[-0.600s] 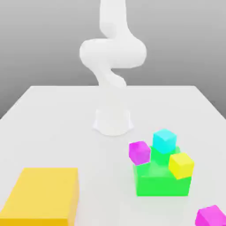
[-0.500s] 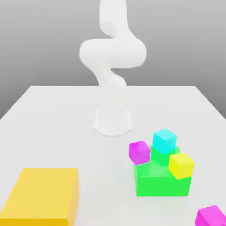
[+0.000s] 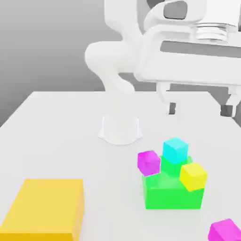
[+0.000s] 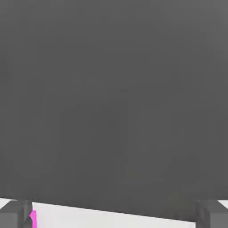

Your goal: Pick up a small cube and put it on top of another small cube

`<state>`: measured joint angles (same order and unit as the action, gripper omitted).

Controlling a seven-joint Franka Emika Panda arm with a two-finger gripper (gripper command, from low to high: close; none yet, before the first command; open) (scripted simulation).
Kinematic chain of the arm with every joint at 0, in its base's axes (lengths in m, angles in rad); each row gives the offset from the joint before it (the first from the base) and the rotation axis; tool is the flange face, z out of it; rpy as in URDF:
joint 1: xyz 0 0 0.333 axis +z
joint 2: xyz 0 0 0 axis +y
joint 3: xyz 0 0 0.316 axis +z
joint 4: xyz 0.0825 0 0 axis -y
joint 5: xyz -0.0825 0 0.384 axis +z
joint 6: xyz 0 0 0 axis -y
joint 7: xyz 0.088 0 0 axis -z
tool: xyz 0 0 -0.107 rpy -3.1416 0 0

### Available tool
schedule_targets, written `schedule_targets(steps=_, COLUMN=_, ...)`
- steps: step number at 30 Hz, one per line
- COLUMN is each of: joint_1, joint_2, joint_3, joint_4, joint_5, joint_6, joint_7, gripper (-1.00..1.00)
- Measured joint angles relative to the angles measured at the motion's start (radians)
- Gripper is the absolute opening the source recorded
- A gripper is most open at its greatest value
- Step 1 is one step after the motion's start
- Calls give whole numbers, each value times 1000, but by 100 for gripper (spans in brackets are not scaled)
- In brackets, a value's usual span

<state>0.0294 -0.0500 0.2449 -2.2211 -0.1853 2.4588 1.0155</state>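
Observation:
One small magenta cube (image 3: 148, 162) rests on the back left corner of a green block (image 3: 173, 190). A second small magenta cube (image 3: 227, 231) lies on the table at the exterior view's lower right corner. My gripper (image 3: 200, 110) hangs high above the table, over the cubes and toward the exterior view's right, open and with nothing between its dark fingertips (image 3: 172, 108). In the hand view a sliver of magenta cube (image 4: 32, 218) shows beside one fingertip (image 4: 15, 214).
A cyan cube (image 3: 175, 150) and a yellow cube (image 3: 193, 176) rest on the green block. A large yellow block (image 3: 47, 207) sits at the exterior view's lower left. The arm's white base (image 3: 120, 129) stands mid-table on the white table (image 3: 61, 136).
The hand and gripper have swung into the exterior view at the upper right, where before just the arm's column was seen. The cubes and blocks have not moved.

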Motion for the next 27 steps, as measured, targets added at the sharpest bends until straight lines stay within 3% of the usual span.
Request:
schedule_targets(steps=13, joint_1=118, joint_2=457, joint_3=46, joint_4=47, joint_5=-49, joint_6=112, joint_7=89, gripper=0)
schedule_targets(steps=17, joint_1=162, joint_2=602, joint_3=1, joint_4=76, joint_5=-99, joint_6=210, joint_7=128, gripper=0)
schedule_targets(steps=18, joint_1=170, joint_2=624, joint_3=-8, joint_4=81, joint_5=-107, joint_6=226, joint_7=134, gripper=-100)
schedule_targets(steps=27, joint_1=153, joint_2=565, joint_3=15, joint_4=68, joint_5=-79, joint_6=182, joint_7=114, gripper=-100)
